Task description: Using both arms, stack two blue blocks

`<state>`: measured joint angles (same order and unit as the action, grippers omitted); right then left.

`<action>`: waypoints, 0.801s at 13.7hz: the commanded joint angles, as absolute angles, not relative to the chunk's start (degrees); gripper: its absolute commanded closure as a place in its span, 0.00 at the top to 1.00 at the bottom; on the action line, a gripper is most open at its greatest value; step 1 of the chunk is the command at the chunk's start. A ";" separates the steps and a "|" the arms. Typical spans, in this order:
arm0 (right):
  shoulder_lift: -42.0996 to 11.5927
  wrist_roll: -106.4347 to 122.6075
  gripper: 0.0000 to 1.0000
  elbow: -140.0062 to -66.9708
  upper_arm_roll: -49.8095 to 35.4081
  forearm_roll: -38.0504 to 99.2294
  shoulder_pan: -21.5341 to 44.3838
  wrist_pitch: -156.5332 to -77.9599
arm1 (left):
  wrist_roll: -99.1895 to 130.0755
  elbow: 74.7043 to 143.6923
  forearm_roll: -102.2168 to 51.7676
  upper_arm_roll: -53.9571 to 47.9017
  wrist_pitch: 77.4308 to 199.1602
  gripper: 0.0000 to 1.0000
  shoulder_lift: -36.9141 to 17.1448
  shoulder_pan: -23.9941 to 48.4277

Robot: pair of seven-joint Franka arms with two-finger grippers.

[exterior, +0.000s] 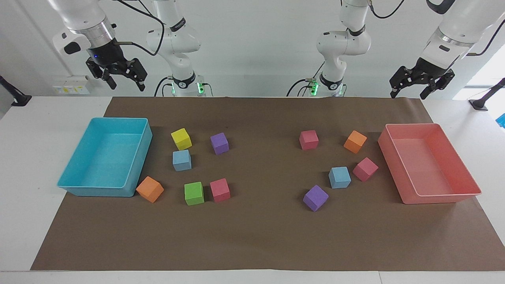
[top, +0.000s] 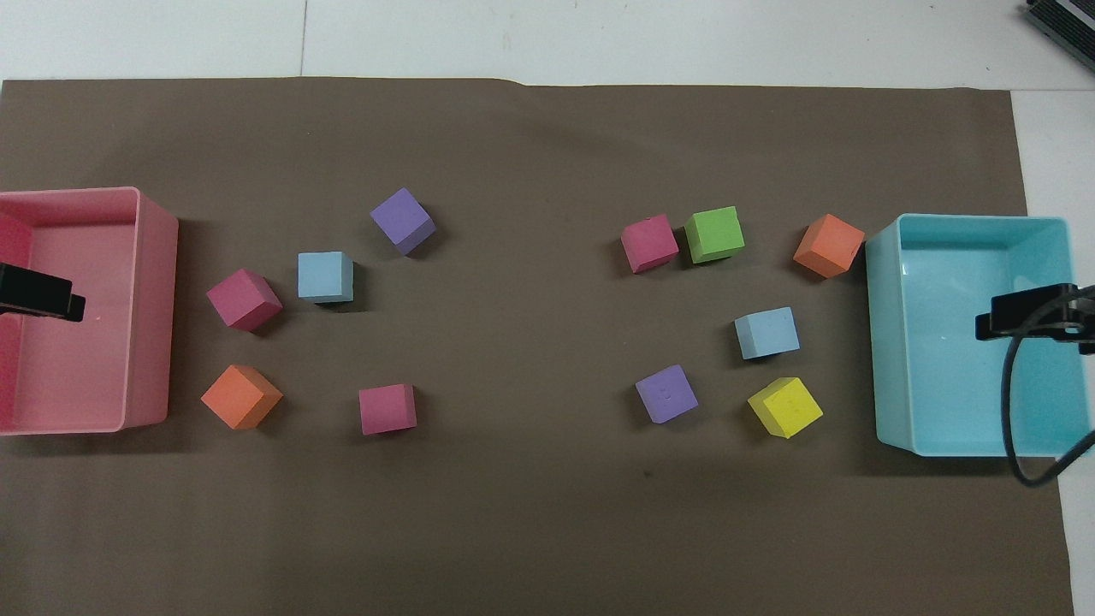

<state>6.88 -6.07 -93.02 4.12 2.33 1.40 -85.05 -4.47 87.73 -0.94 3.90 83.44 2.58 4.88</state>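
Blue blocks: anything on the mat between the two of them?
No. Overhead view shows bare brown mat between the blue block beside the pink cube and the blue block beside the yellow cube.

cyan tray (exterior: 139, 157), pink tray (exterior: 390, 150) and scattered coloured cubes on brown paper (exterior: 260, 236).

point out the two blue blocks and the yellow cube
blue block by the pink tray (exterior: 339, 176), facing view, top face
blue block by the cyan tray (exterior: 182, 159), facing view, top face
yellow cube (top: 785, 407), overhead view, top face
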 commanded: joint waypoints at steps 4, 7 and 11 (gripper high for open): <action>7.03 -4.57 1.00 -93.43 4.13 2.90 1.14 -87.19 | -5.01 88.33 -0.62 3.43 83.06 1.00 3.60 4.92; 6.85 -4.40 1.00 -92.99 4.57 3.43 0.44 -87.37 | -4.83 88.33 -0.62 3.43 83.15 1.00 3.60 4.83; 8.17 -4.39 1.00 -94.83 4.31 1.24 1.23 -87.01 | -4.83 88.50 -0.62 3.43 82.97 1.00 3.69 4.31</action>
